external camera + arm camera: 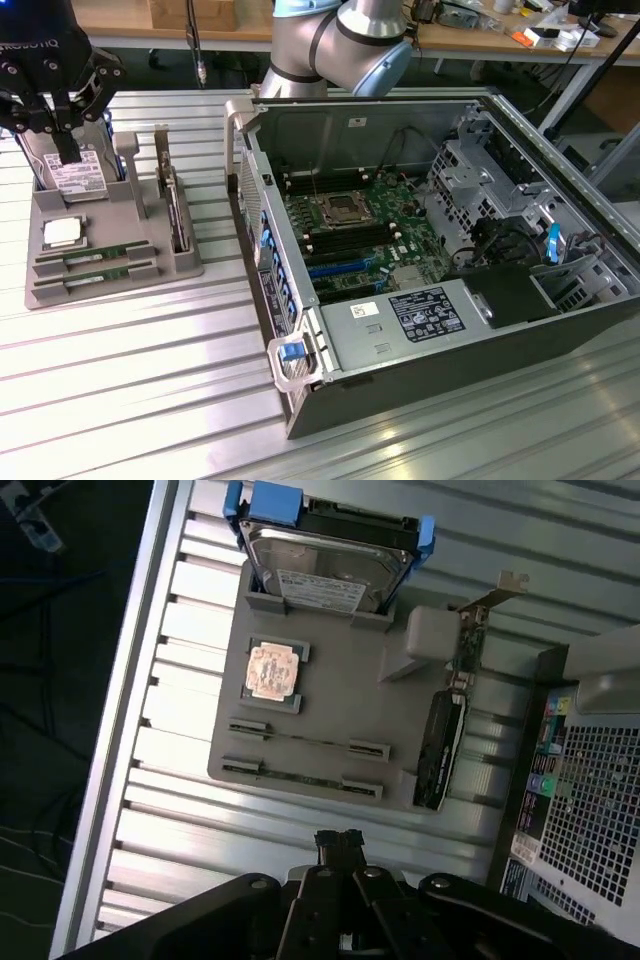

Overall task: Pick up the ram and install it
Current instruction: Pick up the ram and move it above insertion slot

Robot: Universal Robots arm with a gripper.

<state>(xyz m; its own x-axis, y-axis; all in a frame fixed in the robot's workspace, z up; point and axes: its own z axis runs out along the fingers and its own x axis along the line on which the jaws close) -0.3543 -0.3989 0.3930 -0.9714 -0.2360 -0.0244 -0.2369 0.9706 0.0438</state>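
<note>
Two ram sticks lie on edge in slots at the front of a grey holder tray [110, 290]: one ram stick [97, 255] behind, another [97, 272] in front. From the wrist camera they are thin lines, one [305, 740] and the other [300, 778]. My gripper [66, 152] hangs high near the front of the tray, in front of the hard drive [75, 178]. Its fingers are shut with nothing between them. In the wrist view the gripper [338, 840] hovers over the bare table beside the tray, apart from the ram.
The tray also carries a square silver processor [62, 232] and an upright expansion card [178, 215]. The open computer case [420, 250] lies at the exterior view's right, its motherboard [350, 235] with memory slots exposed. The ribbed metal table [130, 400] surrounds both.
</note>
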